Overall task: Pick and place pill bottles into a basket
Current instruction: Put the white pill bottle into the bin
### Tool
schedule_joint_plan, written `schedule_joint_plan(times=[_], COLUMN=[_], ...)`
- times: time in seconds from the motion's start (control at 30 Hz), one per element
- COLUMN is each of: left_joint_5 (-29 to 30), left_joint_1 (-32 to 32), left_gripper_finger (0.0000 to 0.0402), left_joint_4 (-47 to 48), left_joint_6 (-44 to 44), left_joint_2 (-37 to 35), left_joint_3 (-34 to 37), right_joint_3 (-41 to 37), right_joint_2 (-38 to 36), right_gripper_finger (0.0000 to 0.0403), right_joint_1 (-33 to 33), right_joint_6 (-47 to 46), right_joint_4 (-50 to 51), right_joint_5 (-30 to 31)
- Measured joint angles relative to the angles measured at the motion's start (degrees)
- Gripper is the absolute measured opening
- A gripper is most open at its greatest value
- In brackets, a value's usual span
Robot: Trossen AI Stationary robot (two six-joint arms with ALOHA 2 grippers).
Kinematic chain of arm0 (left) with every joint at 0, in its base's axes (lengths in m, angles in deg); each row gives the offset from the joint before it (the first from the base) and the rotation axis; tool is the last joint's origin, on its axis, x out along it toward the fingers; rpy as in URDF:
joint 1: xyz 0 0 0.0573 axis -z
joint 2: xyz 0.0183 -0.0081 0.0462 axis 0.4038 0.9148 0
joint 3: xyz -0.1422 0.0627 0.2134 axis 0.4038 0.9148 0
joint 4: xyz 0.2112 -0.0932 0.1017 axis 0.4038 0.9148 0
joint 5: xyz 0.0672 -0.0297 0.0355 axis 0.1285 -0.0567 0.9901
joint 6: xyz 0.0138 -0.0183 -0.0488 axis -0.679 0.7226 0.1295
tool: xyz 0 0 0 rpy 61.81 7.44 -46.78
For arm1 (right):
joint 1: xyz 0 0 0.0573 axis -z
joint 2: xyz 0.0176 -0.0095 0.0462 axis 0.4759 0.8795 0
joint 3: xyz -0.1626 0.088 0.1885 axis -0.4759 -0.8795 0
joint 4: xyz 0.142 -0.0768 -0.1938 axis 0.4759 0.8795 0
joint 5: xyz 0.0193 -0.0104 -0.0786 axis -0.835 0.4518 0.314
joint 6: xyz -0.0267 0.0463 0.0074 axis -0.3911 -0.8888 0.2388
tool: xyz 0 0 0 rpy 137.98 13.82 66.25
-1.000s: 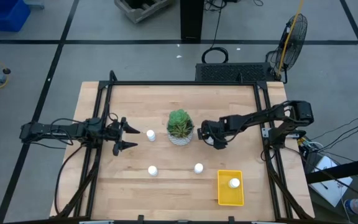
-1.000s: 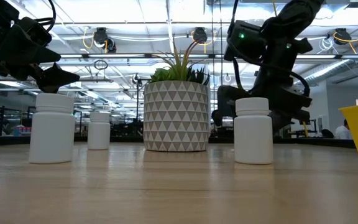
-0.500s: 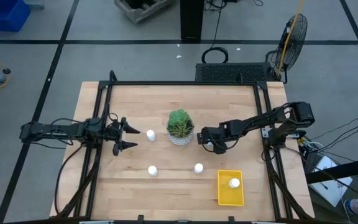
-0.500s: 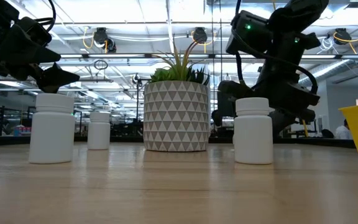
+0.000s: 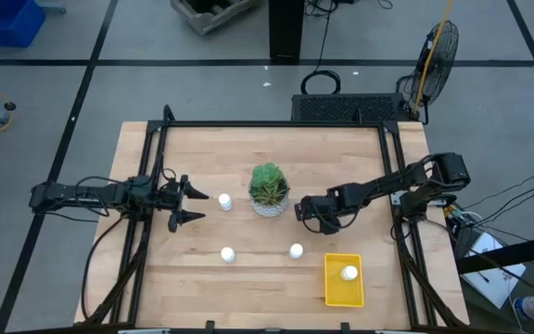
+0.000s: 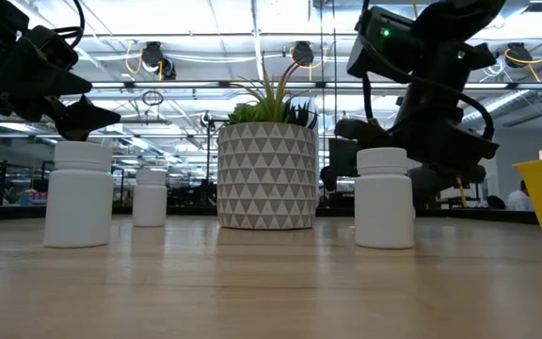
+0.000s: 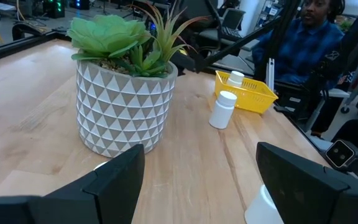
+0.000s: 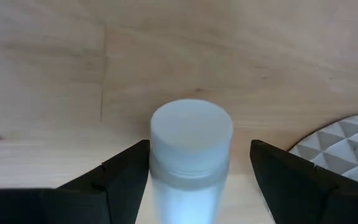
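Between the right claw's point(image 8: 191, 180) spread fingers: 1 pill bottle point(image 8: 190, 155).

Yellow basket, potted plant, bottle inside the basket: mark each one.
Yellow basket point(image 5: 332, 289): high view, floor of the bin.
Potted plant point(image 5: 268, 184): high view, green leaves.
Bottle inside the basket point(image 5: 349, 273): high view, white cap.

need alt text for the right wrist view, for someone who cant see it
Looking down between the right gripper's two open dark fingers, a white pill bottle with a round cap stands on the wooden table, with gaps on both sides so nothing grips it. A corner of the triangle-patterned plant pot shows at one edge.
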Motion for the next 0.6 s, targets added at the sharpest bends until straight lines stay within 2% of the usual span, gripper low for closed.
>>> schedule_joint_plan(times=[0.6], left_joint_5=[0.0], left_joint_1=[0.02], left_gripper_finger=[0.031], left_joint_4=[0.0], left_joint_6=[0.37], left_joint_2=[-0.02], left_joint_3=[0.0], right_joint_3=[0.0], right_joint_2=[0.0], right_gripper_finger=[0.026], right_joint_1=[-1.65], right_joint_6=[-1.41], right_joint_4=[-0.72], right_joint_5=[-0.07])
